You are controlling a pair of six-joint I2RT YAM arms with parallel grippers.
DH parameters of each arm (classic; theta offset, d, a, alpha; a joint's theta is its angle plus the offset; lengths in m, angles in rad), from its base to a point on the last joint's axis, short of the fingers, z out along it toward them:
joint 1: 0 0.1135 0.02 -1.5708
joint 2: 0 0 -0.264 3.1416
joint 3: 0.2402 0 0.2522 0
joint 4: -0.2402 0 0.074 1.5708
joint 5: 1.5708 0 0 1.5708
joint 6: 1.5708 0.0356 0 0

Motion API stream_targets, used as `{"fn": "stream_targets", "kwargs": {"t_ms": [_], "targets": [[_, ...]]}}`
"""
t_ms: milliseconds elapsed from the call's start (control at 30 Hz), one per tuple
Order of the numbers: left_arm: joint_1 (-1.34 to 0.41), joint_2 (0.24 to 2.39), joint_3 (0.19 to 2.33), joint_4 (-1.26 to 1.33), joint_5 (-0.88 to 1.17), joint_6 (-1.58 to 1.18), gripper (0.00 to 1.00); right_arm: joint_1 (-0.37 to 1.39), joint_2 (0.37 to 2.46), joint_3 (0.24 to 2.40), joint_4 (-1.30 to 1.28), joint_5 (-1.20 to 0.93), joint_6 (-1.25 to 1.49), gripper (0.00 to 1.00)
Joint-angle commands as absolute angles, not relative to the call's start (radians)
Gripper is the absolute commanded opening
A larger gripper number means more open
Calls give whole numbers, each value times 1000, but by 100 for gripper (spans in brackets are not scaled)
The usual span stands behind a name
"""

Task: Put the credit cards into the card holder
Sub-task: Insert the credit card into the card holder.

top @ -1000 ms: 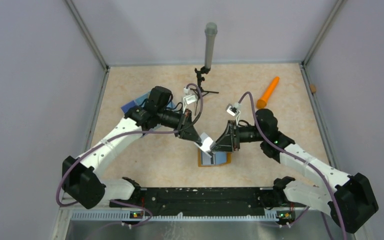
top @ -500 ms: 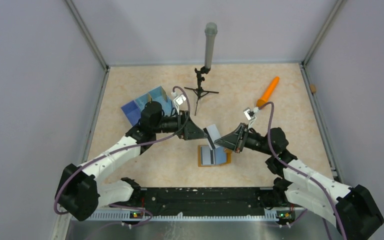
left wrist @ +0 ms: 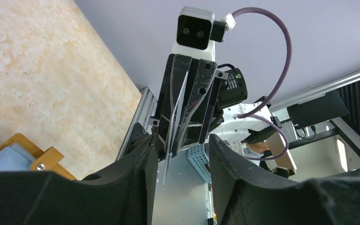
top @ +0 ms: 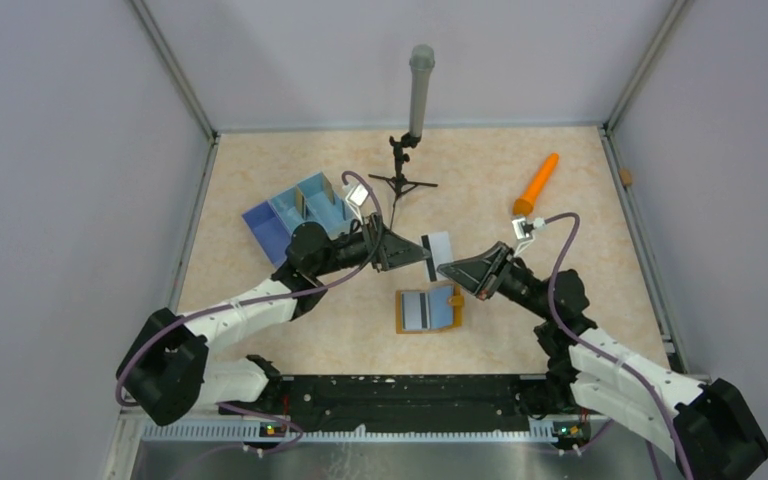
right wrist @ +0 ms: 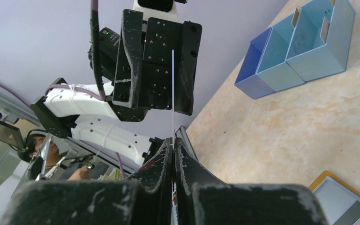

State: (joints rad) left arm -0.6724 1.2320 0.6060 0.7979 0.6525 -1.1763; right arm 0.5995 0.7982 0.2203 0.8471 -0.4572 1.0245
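Note:
A credit card (top: 437, 245) with a dark stripe hangs in the air between both grippers. My right gripper (top: 447, 268) is shut on its near end; the right wrist view shows the card (right wrist: 173, 89) edge-on, rising out of the closed jaws (right wrist: 174, 143). My left gripper (top: 421, 250) is open, its fingers (left wrist: 140, 164) on either side of the card's far end (left wrist: 172, 122) without pinching it. The mustard-orange card holder (top: 451, 301) lies open on the table below, with a grey striped card (top: 417, 310) in its left side.
A blue divided tray (top: 295, 210) stands at the back left, behind my left arm. An orange cone-shaped stick (top: 537, 184) lies at the back right. A grey microphone on a small tripod (top: 418, 95) stands at the back centre.
The card has passed from my left gripper to my right: the left opened, the right shut on it. Both grippers rose and moved back from above the card holder.

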Motion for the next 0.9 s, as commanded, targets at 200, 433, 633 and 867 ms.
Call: {"fn": "stream_targets", "kwargs": {"t_ms": [200,433,633,867], "targets": [[-712,1274,599,918,598,-1223,17,606,792,219,847,-440,1024,0],[-729,1249,607,701,532,-1105,0,606,662,282,368,-357,882,58],[-719,1209,643,307,398,-939,0,606,538,368,-212,-66,735,74],[-686,1292,645,135,387,-910,0,660,725,398,-303,15,724,78]]}}
